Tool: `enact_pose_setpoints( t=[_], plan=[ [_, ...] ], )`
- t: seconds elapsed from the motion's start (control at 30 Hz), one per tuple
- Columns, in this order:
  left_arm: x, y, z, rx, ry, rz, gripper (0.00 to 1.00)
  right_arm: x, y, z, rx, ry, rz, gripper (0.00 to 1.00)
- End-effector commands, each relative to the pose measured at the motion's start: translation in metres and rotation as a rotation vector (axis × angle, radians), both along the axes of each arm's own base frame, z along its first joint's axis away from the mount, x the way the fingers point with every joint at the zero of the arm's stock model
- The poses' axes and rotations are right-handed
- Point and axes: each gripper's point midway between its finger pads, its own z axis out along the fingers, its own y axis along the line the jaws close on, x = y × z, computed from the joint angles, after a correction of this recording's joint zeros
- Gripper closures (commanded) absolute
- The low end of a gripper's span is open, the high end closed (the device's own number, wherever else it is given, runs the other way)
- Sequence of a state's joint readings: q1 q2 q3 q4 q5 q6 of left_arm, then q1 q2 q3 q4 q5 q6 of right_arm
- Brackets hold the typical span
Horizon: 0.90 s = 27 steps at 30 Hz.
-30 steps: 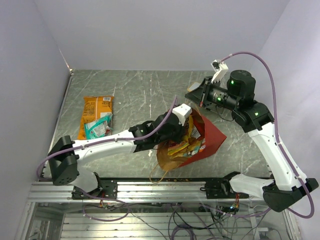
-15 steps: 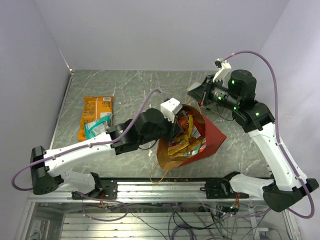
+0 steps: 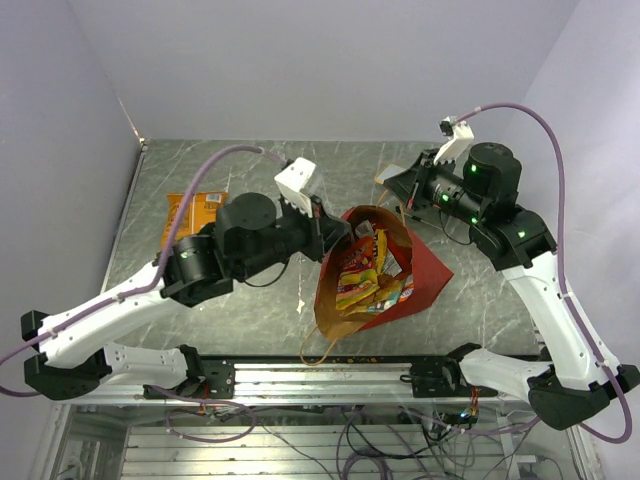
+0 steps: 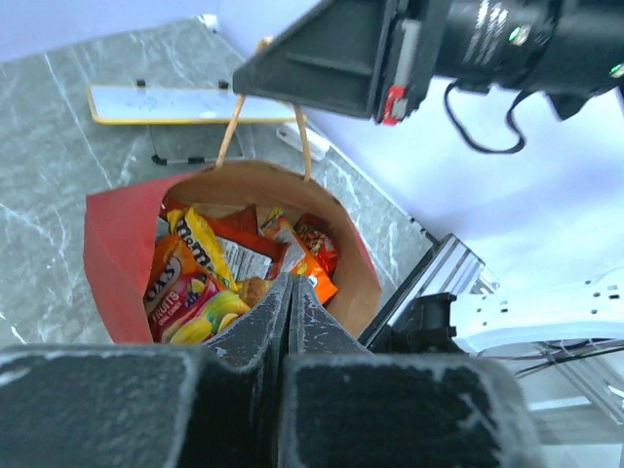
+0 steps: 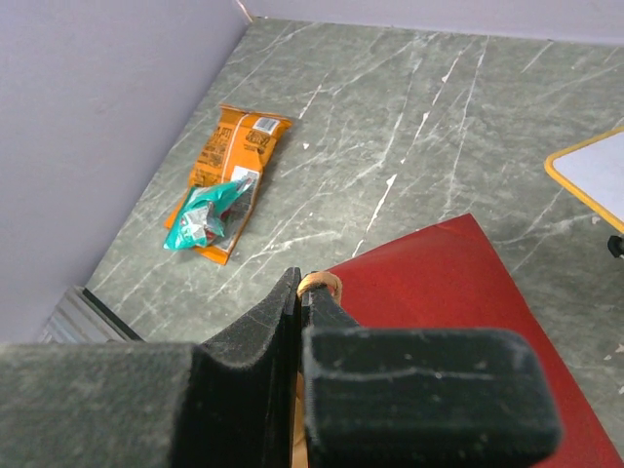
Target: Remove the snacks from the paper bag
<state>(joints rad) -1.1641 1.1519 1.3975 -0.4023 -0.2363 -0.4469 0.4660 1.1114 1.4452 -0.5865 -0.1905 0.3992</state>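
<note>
hovering over the open mouth of the paper bag (image 4: 107,244), the left gripper (image 4: 290,285) is pointing sideways with its two fingers pressed flat together, and nothing is showing between them. the bag is lying on the grey marbled table (image 5: 409,97) between the two arms, red outside and brown inside, its mouth gaping toward the left arm. snacks (image 4: 210,283) are crowding inside it: a yellow candy wrapper, a dark-red chip bag, orange packets, all jumbled against each other. up at the far rim, the right gripper (image 5: 298,283) is clamping down on the thin tan handle (image 5: 320,284), and the loop is running taut from the bag's edge up to those dark fingers, holding that side of the mouth lifted. over on the left of the table, well apart from the bag, an orange packet (image 5: 239,156) is lying flat, and a teal packet (image 5: 203,219) is resting across its near end, touching it. beyond the bag, a white card (image 5: 595,175) with a yellow border is lying flat on the table.
</note>
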Motion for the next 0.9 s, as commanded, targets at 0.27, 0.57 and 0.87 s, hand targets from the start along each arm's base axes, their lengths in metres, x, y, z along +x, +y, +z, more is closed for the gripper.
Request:
enact_pose_setpoints(
  t=[0.27, 0.57, 0.87],
  plan=[
    [0.010, 0.059, 0.084, -0.064, -0.150, 0.166, 0.93, 0.002, -0.007, 0.008, -0.010, -0.057, -0.028, 1.00],
    [0.030, 0.097, 0.097, 0.027, -0.168, 0.346, 0.93, 0.005, -0.003, 0.006, -0.013, -0.055, -0.010, 1.00],
    [0.049, 0.154, 0.112, 0.093, -0.188, 0.577, 0.93, 0.006, -0.003, 0.006, -0.019, -0.048, -0.011, 1.00]
  ],
)
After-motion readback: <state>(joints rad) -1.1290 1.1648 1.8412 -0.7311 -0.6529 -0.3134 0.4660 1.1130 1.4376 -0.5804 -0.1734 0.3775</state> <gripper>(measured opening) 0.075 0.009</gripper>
